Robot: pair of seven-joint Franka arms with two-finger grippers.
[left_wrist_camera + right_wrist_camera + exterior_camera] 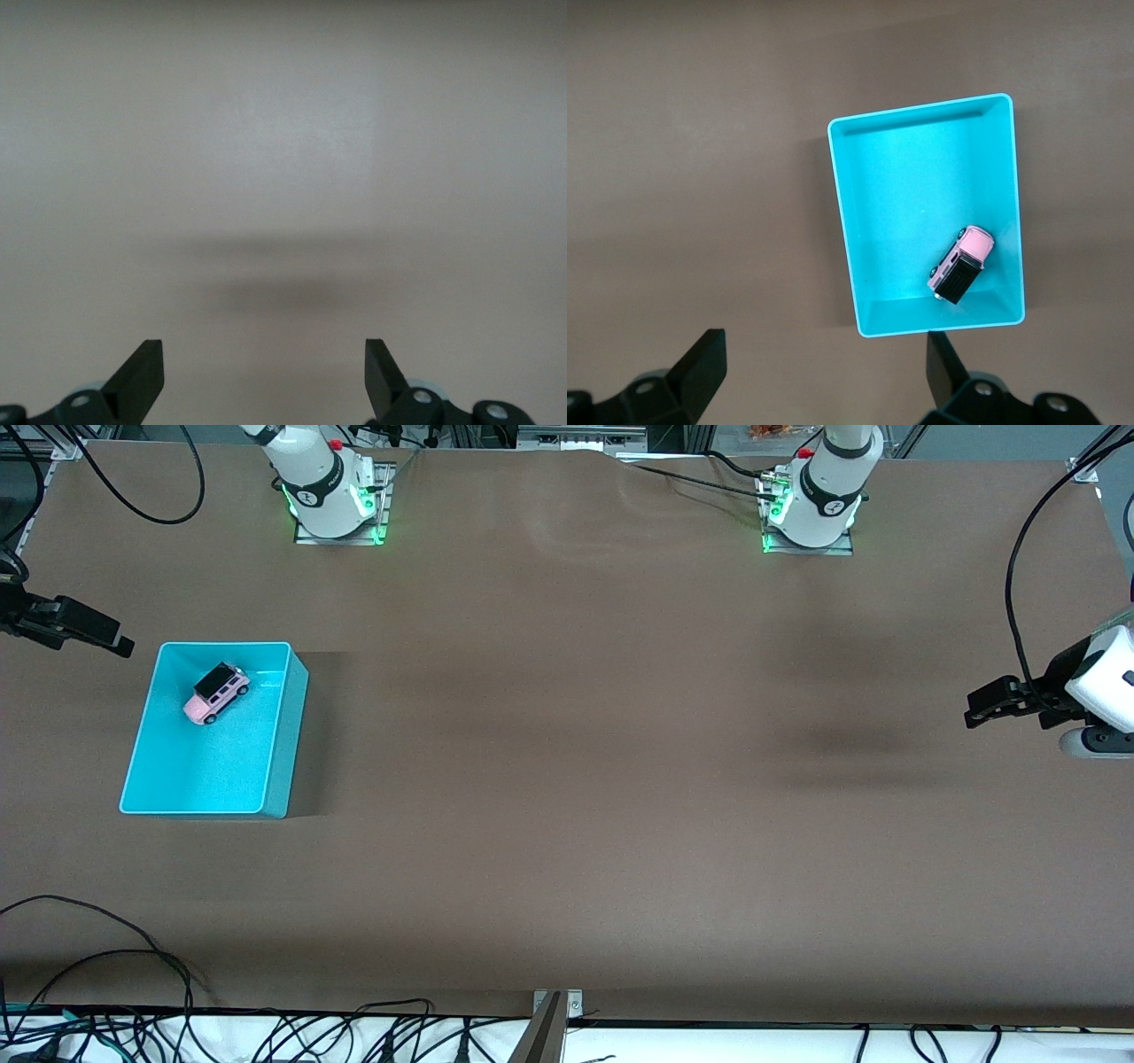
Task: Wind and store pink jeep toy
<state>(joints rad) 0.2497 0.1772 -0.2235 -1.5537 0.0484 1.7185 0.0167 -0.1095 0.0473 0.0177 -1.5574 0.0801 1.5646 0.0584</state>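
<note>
One pink jeep toy (215, 694) sits in the cyan bin (285, 735), at its end farther from the front camera. It looks light, stiff and smooth, so gripping across its sides seems safest. Right gripper (111, 640) beside the bin and left gripper (982, 707) at its table end both hang empty, fingers apart.

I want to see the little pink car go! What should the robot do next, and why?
Probably the right gripper should move over the cyan bin and come down on the pink jeep toy: the jeep lies inside, both grippers are open and empty, and the left gripper waits at the table's other end.
</note>
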